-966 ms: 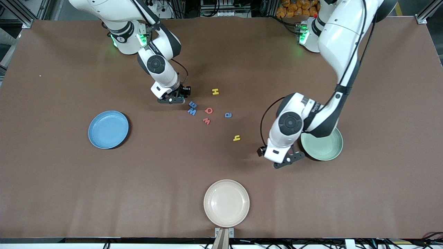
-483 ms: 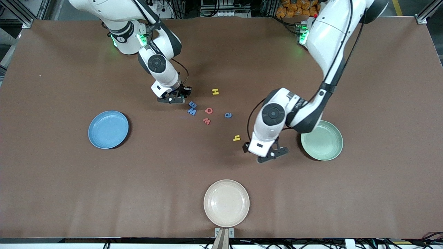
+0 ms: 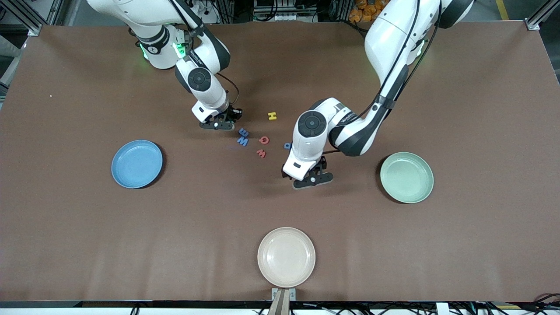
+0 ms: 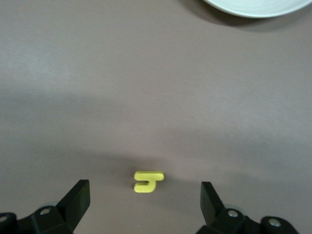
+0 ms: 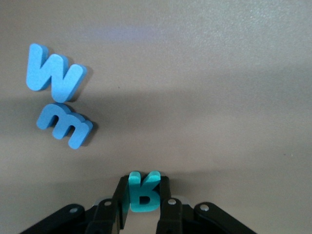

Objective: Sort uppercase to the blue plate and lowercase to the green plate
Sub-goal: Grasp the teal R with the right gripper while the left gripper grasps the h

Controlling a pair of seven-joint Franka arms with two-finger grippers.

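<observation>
My right gripper [image 3: 217, 126] is low at the table beside the blue letters, and in its wrist view the right gripper [image 5: 143, 181] is shut on the teal R [image 5: 144, 194]. Close by lie the blue W [image 5: 53, 74] and a small blue m [image 5: 66, 126]. My left gripper [image 4: 144, 191] hangs open over the yellow h [image 4: 148, 181], which lies on the table between its fingers [image 4: 78, 192]. In the front view the left gripper [image 3: 311, 179] hides the h. The yellow H [image 3: 272, 116], red Q [image 3: 264, 140], red w [image 3: 261, 153] and the half-hidden blue a [image 3: 286, 145] lie mid-table. The blue plate [image 3: 137, 164] and the green plate [image 3: 407, 177] both stand with nothing in them.
A cream plate [image 3: 286, 257] sits near the table's front edge. The rim of a pale plate [image 4: 253, 6] shows in the left wrist view. The left forearm [image 3: 350, 131] stretches over the table between the letters and the green plate.
The left arm has swung from beside the green plate toward the letters and now hangs over the yellow h. The right gripper has closed on the teal R.
</observation>
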